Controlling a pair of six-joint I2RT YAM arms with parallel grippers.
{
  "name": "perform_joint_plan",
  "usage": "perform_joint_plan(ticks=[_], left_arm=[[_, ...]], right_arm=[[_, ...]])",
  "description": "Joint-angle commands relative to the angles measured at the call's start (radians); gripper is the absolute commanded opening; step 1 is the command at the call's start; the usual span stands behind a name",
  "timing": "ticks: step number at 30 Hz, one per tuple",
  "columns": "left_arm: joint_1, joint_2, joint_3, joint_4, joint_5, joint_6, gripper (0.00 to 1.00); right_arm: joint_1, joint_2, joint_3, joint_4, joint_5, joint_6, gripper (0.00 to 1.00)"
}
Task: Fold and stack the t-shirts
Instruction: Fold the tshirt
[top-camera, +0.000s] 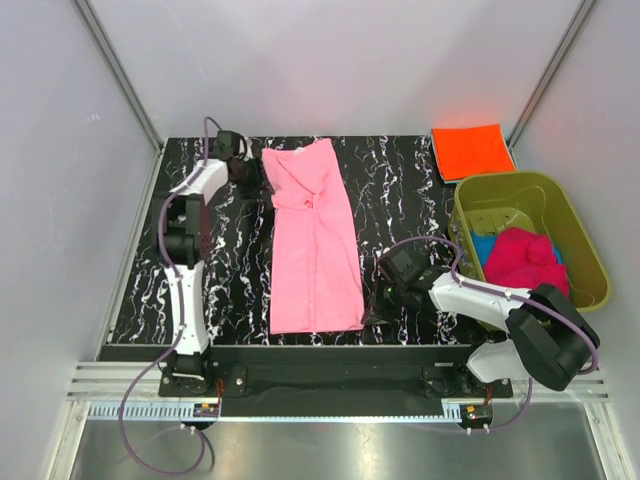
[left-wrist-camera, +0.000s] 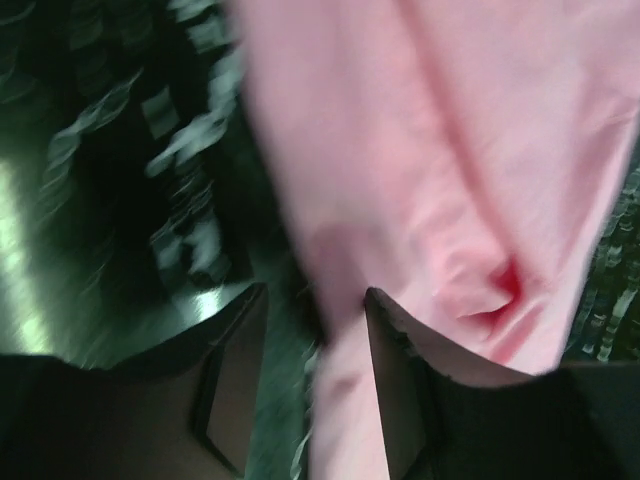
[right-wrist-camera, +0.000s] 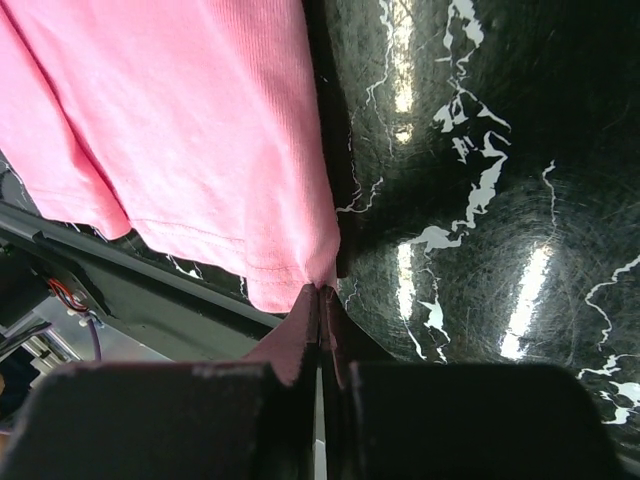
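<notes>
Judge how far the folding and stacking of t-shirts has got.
Done: the orange t-shirt lies folded at the far right corner. In hand: the pink t-shirt is a long strip; the right gripper pinches its near corner, the left gripper stands open at its far end. Left: the magenta t-shirt and blue t-shirt sit unfolded in the tub.

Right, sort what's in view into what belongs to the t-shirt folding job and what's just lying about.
For the job:
light pink fabric t-shirt, laid out flat
bright orange fabric t-shirt, folded
magenta fabric t-shirt and blue fabric t-shirt, bunched together

Just lying about:
olive-green plastic tub, holding those two
black marbled table
</notes>
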Motion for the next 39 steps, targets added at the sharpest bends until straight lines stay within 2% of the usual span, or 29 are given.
perform_joint_plan(ticks=[1,6,8,9,11,12,15,17,23,27,39], left_arm=[[0.006,-0.294,-0.21,-0.109,-0.207,0.069,0.49],[-0.004,-0.654,-0.665,-0.052,-0.196,0.063,0.5],[-0.014,-0.801,-0.79,-0.008,-0.137,0.04,0.5],[-0.024,-0.848,-0.898,0.008,-0.088,0.022,0.5],[-0.063,-0.981,-1.008,0.061,-0.036,-0.03,0.5],[-0.119,-1.015,-1.084,0.063,-0.04,-0.047,0.5],[-0.199,-1.124,-1.204,0.092,-0.038,-0.149,0.5],[-0.233,-1.207,-1.258,0.106,-0.064,-0.222,0.5],[-0.279,-1.368,-1.425,0.097,-0.146,-0.285,0.5],[-0.359,-1.362,-1.459,0.105,-0.163,-0.339,0.51],[-0.431,-1.347,-1.527,0.105,-0.259,-0.421,0.48]], right_arm=[[0.007,-0.025,0.037,0.011,0.025,0.006,0.0],[0.007,-0.041,0.036,0.01,0.029,-0.031,0.0],[0.007,-0.05,0.034,0.011,0.022,-0.04,0.0],[0.006,-0.056,0.031,0.01,0.022,-0.045,0.0],[0.007,-0.07,0.023,0.01,0.023,-0.053,0.0],[0.006,-0.073,0.022,0.011,0.022,-0.056,0.0],[0.007,-0.088,0.014,0.011,0.023,-0.059,0.0],[0.007,-0.094,0.011,0.011,0.025,-0.054,0.0],[0.007,-0.087,0.013,0.011,0.031,-0.045,0.0],[0.006,-0.084,0.008,0.013,0.036,-0.042,0.0],[0.006,-0.088,-0.009,0.018,0.035,-0.04,0.0]])
